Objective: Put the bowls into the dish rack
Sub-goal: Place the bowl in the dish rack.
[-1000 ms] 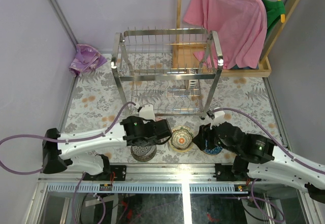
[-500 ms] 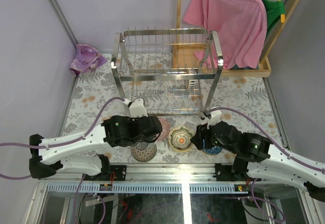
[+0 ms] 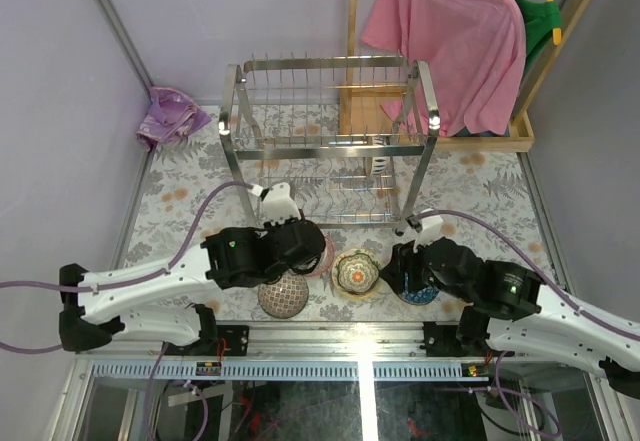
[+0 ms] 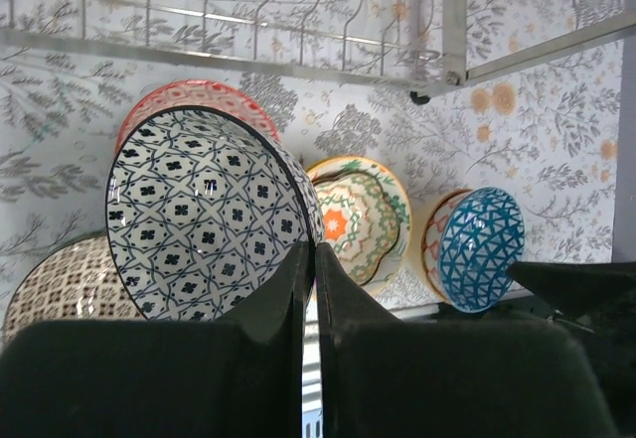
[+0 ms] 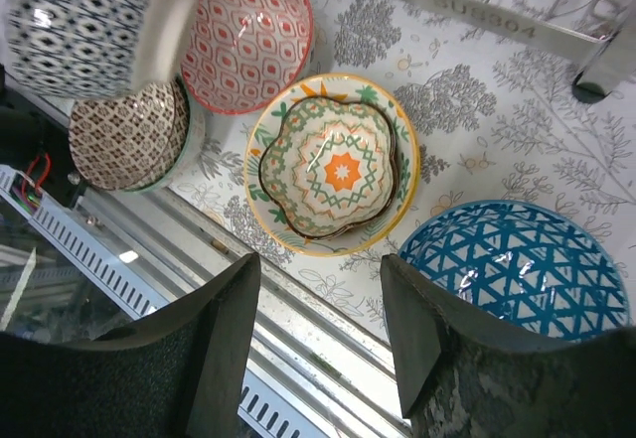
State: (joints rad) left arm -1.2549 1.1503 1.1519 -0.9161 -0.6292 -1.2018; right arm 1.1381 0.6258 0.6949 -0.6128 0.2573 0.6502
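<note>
My left gripper [image 4: 309, 247] is shut on the rim of a navy-and-white patterned bowl [image 4: 199, 219], holding it tilted above the table. In the top view that gripper [image 3: 303, 249] hovers just in front of the steel dish rack [image 3: 330, 141]. On the table lie a brown-patterned bowl [image 3: 283, 294], a red-patterned bowl [image 4: 194, 95], a yellow-rimmed green bowl [image 5: 333, 165] and a blue triangle-patterned bowl [image 5: 517, 269]. My right gripper [image 5: 318, 309] stands open above the table's near edge, between the yellow bowl and the blue one, with nothing between its fingers.
A wooden-framed clothes stand with a pink shirt [image 3: 450, 41] rises at the back right. A purple crumpled cloth [image 3: 170, 116] lies in the back left corner. The rack's lower rail [image 4: 248, 46] runs just beyond the bowls. A metal rail [image 5: 298, 359] edges the table's near side.
My left arm has lifted the navy bowl off the brown-patterned bowl and carried it back toward the rack, uncovering the brown bowl. The right arm has barely moved.
</note>
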